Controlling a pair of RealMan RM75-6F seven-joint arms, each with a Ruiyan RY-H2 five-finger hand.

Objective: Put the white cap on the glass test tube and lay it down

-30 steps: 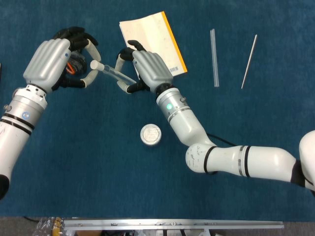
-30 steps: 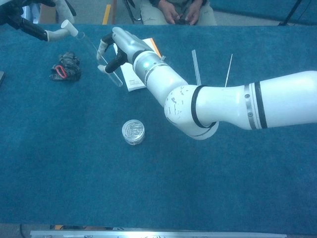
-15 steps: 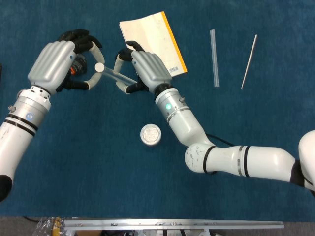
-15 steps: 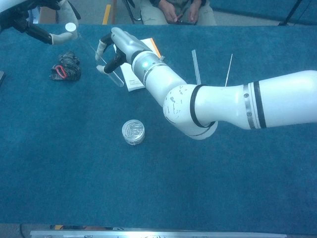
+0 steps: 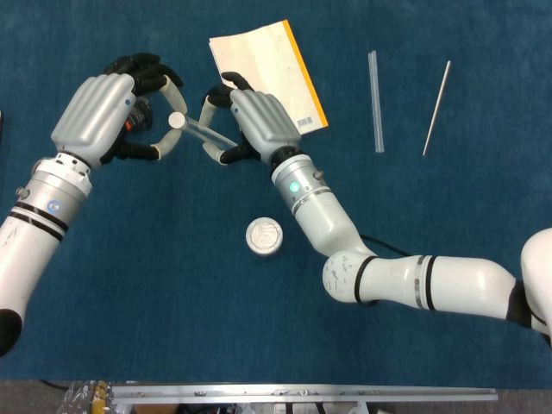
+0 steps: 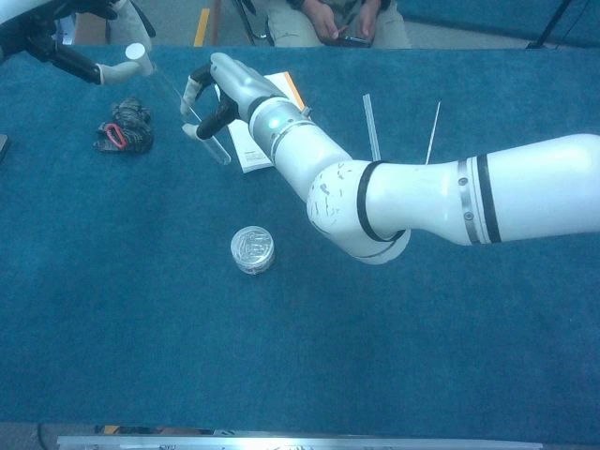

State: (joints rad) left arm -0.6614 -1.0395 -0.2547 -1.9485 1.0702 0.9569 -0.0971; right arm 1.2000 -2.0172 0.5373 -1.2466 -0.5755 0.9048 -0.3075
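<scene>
1. Glass test tube (image 5: 207, 132) raised above the blue bench (image 5: 155, 285), tilted, toward the far left of the scene, between the two hands; in the chest view (image 6: 192, 117) slanting down to the right.
2. White cap (image 5: 177, 120) seated at the tube's upper left end, round top toward the head camera; in the chest view (image 6: 135, 52) at the tube's top.
3. Left hand (image 5: 99, 108) closed around the white cap, pale fingertips (image 5: 164, 145) curled on both sides of it; only partly in the chest view (image 6: 70, 56), at the far left edge.
4. Right hand (image 5: 259, 121) clamped on the tube's lower part, thumb and fingers pinching the glass; same grip in the chest view (image 6: 220, 89).
5. Cream booklet (image 5: 267, 73) with an orange edge flat on the bench, just beyond the right hand.
6. Dark bundle with a red piece (image 6: 124, 127) on the bench under the left hand.
7. Round clear lidded dish (image 5: 265, 236) nearer, right of centre-left.
8. Clear tube (image 5: 375, 101) and thin rod (image 5: 436, 108) lying side by side at far right, apart from each other.
</scene>
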